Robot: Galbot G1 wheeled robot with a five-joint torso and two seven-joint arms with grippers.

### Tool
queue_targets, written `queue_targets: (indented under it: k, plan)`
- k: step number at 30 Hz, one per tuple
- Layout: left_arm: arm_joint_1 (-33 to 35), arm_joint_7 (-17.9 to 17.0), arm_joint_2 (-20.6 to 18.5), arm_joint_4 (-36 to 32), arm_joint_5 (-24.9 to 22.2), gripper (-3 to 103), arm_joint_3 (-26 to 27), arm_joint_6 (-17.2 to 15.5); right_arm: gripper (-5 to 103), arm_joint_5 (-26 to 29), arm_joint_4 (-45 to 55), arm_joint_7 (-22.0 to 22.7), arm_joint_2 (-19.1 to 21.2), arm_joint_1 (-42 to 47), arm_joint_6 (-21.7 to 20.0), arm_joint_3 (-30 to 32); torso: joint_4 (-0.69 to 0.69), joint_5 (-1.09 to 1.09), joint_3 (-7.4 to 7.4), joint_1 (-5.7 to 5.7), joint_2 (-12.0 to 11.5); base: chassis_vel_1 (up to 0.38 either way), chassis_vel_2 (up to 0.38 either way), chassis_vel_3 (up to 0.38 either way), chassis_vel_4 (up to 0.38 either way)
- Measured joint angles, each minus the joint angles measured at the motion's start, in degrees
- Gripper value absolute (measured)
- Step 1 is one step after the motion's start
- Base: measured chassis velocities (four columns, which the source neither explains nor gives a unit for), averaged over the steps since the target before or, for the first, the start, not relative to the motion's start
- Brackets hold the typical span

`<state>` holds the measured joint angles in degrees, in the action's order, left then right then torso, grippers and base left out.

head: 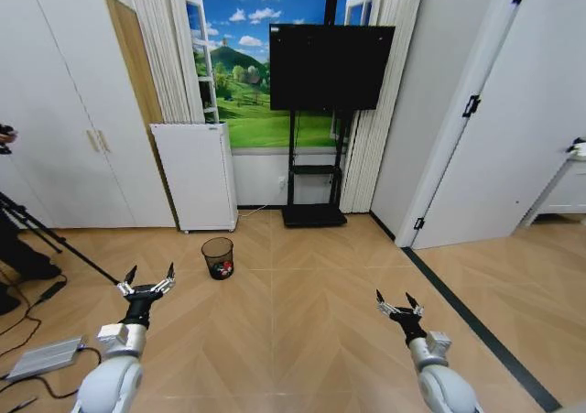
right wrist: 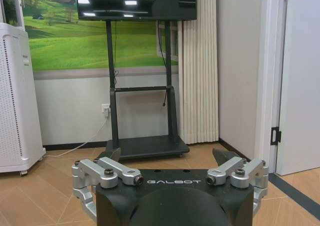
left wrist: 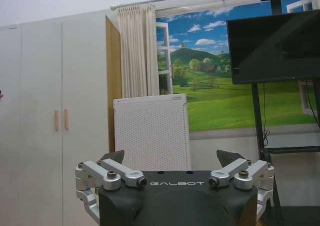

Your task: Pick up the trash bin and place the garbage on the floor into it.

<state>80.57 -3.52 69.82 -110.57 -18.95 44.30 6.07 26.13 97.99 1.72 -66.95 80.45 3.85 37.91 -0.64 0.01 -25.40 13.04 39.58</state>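
A wide stretch of bare wooden floor (head: 311,340), laid in pale herringbone planks, was seen between the robot and the far wall. On the right it was edged by a dark strip (head: 476,326) running diagonally along the white doors (head: 513,129). On the left it was bounded by white cupboards (head: 64,120), with tripod legs (head: 55,241) and cables (head: 27,317) lying near that edge.

The trash bin (head: 218,257), a small round basket of black wire mesh tapering toward its base, was seen standing upright on the floor, ahead of the left arm and just in front of the tall white perforated appliance (head: 195,177). Something red and white could be made out through the mesh, but it was too small to identify. Open floor was left on every side of the bin.

The left gripper (head: 147,275) was held low over the floor on the left, well short of the bin, with its fingers spread apart and nothing between them; in the left wrist view its dark fingertips (left wrist: 114,158) were seen standing wide of one another above the metal linkages. The right gripper (head: 396,301) was held lower, on the right, also spread and empty, over bare planks.

Against the far wall a black television (head: 330,54) on a dark wheeled stand (right wrist: 145,147) was seen before a landscape mural (head: 240,65), flanked by pleated cream curtains (right wrist: 197,65).
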Motion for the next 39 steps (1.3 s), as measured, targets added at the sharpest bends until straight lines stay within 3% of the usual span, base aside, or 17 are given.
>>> queue_targets:
  k: [39]
  plan:
    - [0.01, -0.01, 0.0, 0.0, 0.0, 100, 0.0, 0.0, 100, 0.0, -0.01, 0.0, 0.0, 0.01, 0.0, 0.0, 0.0, -0.01, 0.02, -0.03, 0.01, 0.007, -0.007, -0.008, 0.006]
